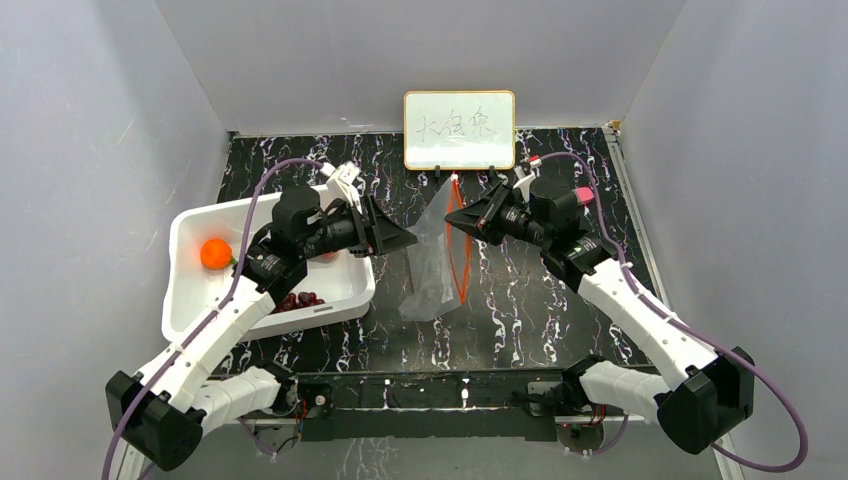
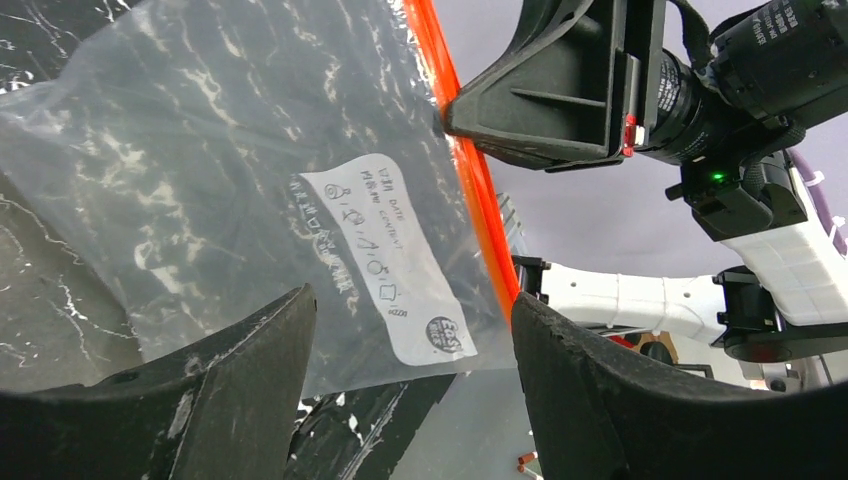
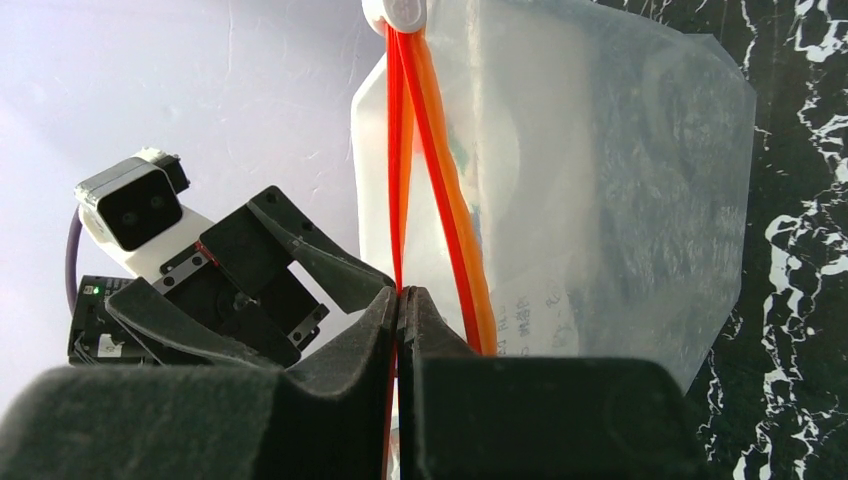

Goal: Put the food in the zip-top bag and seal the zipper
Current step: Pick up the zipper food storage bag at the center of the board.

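Note:
The zip-top bag [image 1: 432, 262] hangs upright at mid-table, its mouth held up by my right gripper [image 1: 465, 224]. That gripper [image 3: 400, 292] is shut on one red-orange lip of the zipper [image 3: 440, 150], and the two lips spread apart below a white slider [image 3: 395, 12]. My left gripper [image 1: 404, 240] stands open just left of the bag, nothing held. In the left wrist view the bag [image 2: 230, 170], its white label [image 2: 390, 260] and the zipper [image 2: 470, 180] lie just beyond my open left gripper [image 2: 410, 330]. Food stays in the white bin: an orange fruit [image 1: 215, 253] and a grape bunch [image 1: 298, 300].
The white bin [image 1: 188, 228] stands at the left of the black marbled table, under my left arm. A small whiteboard [image 1: 459, 130] leans against the back wall. Grey walls close in both sides.

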